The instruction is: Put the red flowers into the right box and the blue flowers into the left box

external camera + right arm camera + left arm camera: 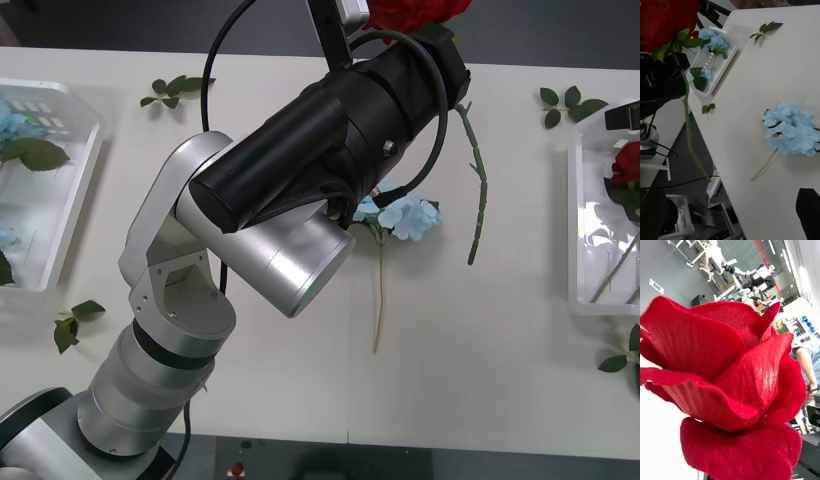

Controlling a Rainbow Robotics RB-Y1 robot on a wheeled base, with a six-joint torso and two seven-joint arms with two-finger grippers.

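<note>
Rose (415, 12) held aloft by left gripper (440, 45), fingers closed on its stem, likely for carrying to right box (580, 215). Blue flower (405, 215) lies mid-table. Right gripper's opening: cannot tell.

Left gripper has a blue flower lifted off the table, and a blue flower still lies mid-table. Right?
Not quite. The left gripper holds a red rose, not a blue flower: the front view shows the red bloom at its tip with the green stem hanging down, and the left wrist view shows it close. The rest stands: a blue flower lies mid-table.
</note>
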